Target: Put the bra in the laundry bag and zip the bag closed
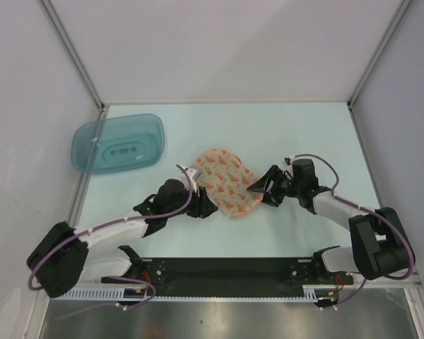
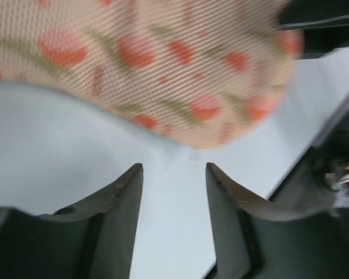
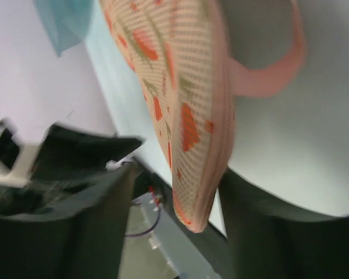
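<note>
The peach-pink laundry bag [image 1: 225, 181] with orange motifs lies on the table with its right end raised, lobes together. No black bra shows in any view. My left gripper [image 1: 209, 205] is open just off the bag's near-left edge; in the left wrist view its gripper [image 2: 174, 170] is empty over bare table, with the bag [image 2: 163, 64] just ahead. My right gripper [image 1: 255, 188] is open at the bag's right edge. In the right wrist view the bag's edge [image 3: 192, 145] hangs between the spread fingers of the gripper [image 3: 177, 171], close to the right one. A pink strap loop [image 3: 279, 75] sticks out from the bag.
A teal translucent tub [image 1: 118, 143] stands at the back left, also seen in the right wrist view [image 3: 61, 20]. White walls and metal posts enclose the table. The black base rail [image 1: 226, 268] runs along the near edge.
</note>
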Controlling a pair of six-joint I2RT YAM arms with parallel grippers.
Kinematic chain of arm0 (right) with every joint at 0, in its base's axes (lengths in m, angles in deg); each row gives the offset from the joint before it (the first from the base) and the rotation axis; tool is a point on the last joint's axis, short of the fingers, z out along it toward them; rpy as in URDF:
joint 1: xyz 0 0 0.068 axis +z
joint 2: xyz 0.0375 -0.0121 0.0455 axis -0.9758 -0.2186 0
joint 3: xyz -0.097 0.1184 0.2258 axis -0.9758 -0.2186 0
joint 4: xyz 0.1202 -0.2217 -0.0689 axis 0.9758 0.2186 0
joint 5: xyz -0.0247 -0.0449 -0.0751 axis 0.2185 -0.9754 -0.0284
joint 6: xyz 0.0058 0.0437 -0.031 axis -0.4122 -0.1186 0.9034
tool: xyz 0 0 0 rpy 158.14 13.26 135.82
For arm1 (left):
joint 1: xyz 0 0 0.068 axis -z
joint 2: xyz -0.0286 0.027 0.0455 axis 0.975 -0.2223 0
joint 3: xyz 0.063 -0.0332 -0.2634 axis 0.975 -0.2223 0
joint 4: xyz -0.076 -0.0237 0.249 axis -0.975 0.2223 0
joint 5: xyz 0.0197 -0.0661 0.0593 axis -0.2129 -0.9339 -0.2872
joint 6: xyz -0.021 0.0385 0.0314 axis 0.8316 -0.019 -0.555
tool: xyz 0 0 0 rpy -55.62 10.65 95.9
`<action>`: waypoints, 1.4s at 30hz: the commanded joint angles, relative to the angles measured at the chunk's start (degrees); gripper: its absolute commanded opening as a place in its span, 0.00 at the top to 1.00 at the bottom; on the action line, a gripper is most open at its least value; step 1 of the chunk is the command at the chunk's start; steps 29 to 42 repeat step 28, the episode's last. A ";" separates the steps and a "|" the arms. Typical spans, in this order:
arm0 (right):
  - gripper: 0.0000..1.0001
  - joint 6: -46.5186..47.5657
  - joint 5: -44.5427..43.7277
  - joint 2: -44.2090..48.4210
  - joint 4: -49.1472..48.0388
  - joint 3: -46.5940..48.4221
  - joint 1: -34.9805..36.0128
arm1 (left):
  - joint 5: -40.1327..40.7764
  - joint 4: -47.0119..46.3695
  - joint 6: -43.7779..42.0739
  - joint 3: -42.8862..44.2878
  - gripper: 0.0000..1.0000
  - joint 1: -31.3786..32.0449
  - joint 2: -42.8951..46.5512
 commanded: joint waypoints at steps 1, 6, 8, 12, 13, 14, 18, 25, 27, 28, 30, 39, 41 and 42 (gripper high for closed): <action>0.21 13.85 -10.53 -0.55 14.58 10.81 0.16 | -6.51 -1.59 3.22 0.06 0.43 -0.18 14.34; 0.00 22.74 -33.11 9.63 33.73 15.84 3.76 | -9.95 -1.50 10.41 -5.04 0.26 -0.27 30.18; 0.00 23.71 -40.04 15.50 39.19 16.63 5.86 | -10.91 -1.68 12.63 -7.93 0.24 -0.27 38.01; 0.00 23.81 -41.05 24.84 45.45 16.37 6.40 | -12.24 -1.68 18.25 -12.25 0.22 -0.18 49.61; 0.00 23.63 -40.53 26.42 46.42 15.50 6.40 | -12.67 -1.94 18.96 -13.91 0.22 -0.18 51.55; 0.00 23.28 -38.70 30.09 47.48 14.80 6.93 | -12.76 -2.29 20.44 -14.71 0.22 -0.18 55.48; 0.00 18.81 -30.34 41.77 46.87 8.83 7.98 | -14.61 -5.71 25.63 -19.71 0.21 -0.18 66.48; 0.00 8.19 -21.11 69.36 38.28 -6.55 8.42 | -21.90 -25.24 37.31 -32.00 0.21 -0.01 72.66; 0.00 6.76 -19.27 73.88 36.60 -9.37 8.42 | -20.34 -35.03 44.87 -35.97 0.20 0.08 74.05; 0.00 6.49 -13.60 71.90 32.41 -9.47 8.42 | -19.97 -39.08 45.94 -36.24 0.16 0.08 75.20; 0.00 6.49 -13.60 71.90 32.41 -9.47 8.42 | -19.97 -39.08 45.94 -36.24 0.16 0.08 75.20; 0.00 6.49 -13.60 71.90 32.41 -9.47 8.42 | -19.97 -39.08 45.94 -36.24 0.16 0.08 75.20; 0.00 6.49 -13.60 71.90 32.41 -9.47 8.42 | -19.97 -39.08 45.94 -36.24 0.16 0.08 75.20; 0.00 6.49 -13.60 71.90 32.41 -9.47 8.42 | -19.97 -39.08 45.94 -36.24 0.16 0.08 75.20</action>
